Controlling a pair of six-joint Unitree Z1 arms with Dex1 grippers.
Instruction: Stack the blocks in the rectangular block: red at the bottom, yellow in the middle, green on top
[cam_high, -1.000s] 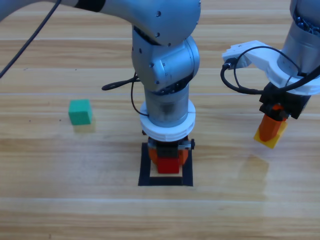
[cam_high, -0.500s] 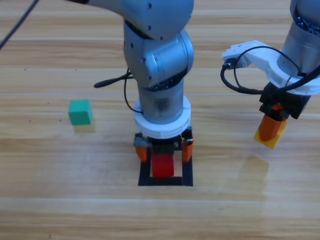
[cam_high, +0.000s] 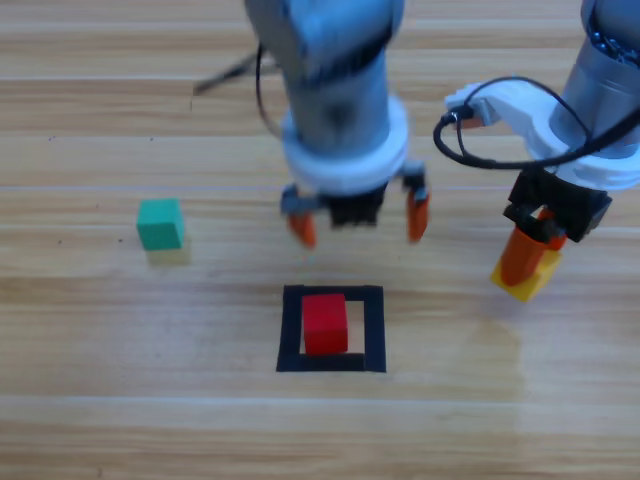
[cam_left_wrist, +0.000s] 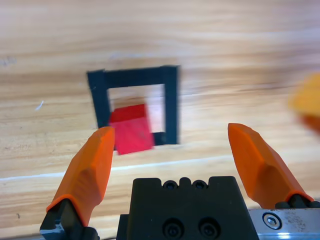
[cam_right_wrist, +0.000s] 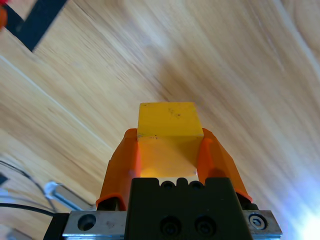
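The left gripper (cam_high: 358, 228) is hanging with its jaws spread wide and holding nothing, above the far side of the rectangular block (cam_high: 373, 330). Inside this block the red cube (cam_high: 325, 323) is sitting, toward its left side. The right gripper (cam_high: 522, 262) is pinching the yellow cube (cam_high: 528, 280), to the right of the block; its jaws are hiding the cube's sides. The green cube (cam_high: 160, 223) is lying well apart to the left.

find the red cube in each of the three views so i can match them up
High view: red cube low centre, inside the black tape square, below the open left gripper.
Left wrist view: red cube left of centre, between the jaws' tips.
Right wrist view: just a sliver of it at the top left corner; the yellow cube fills the grip.
Shared landmark: the black tape square.
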